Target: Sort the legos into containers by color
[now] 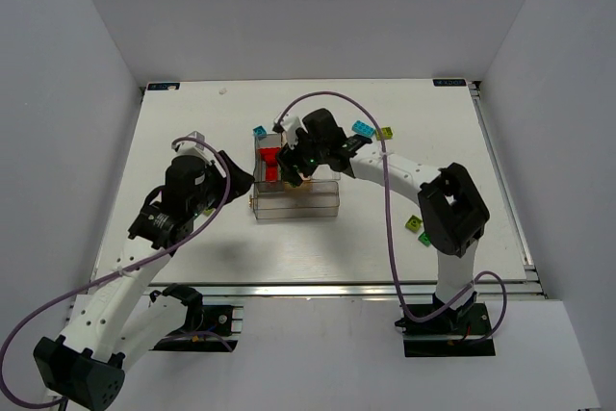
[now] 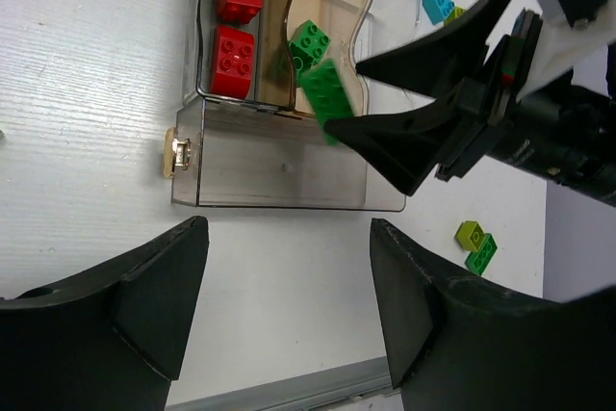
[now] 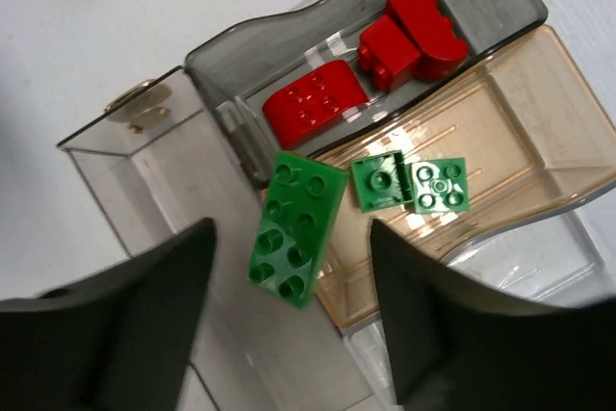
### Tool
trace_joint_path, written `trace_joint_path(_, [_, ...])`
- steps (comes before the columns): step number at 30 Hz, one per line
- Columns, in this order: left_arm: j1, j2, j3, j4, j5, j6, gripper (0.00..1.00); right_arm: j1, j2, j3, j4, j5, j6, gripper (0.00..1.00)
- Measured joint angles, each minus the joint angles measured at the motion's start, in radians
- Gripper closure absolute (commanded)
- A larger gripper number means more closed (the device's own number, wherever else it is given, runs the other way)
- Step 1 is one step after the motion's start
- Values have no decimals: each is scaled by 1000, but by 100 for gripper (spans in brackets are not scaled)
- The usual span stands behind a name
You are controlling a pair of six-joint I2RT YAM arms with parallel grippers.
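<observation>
Green long brick (image 3: 296,228) is seen between the right gripper's (image 3: 292,243) spread jaws, its long axis tipped across the container's (image 3: 144,180) divider (image 3: 252,156); the left gripper's (image 2: 289,238) jaws are spread, farther off.

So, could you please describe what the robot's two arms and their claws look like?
The left arm and right arm match: white links, bulky black joint housings, and a thin purple cable looping loosely along each. The left claw and right claw each have two broad, matte black, wedge-shaped fingers. I can read no markings.
</observation>
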Motion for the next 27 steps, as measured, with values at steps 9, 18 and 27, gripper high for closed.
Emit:
trace_joint_path(9, [0, 7, -2, -9, -13, -3, 24, -75, 0, 28, -34, -10, 37, 100])
trace_joint_path(18, [0, -6, -47, -28, -57, -18, 27, -336, -397, -283, -92, -33, 116, 100])
trace_joint_path(27, [0, -15, -47, -118, -173, -52, 41, -495, -486, -388, -512, -129, -291, 28])
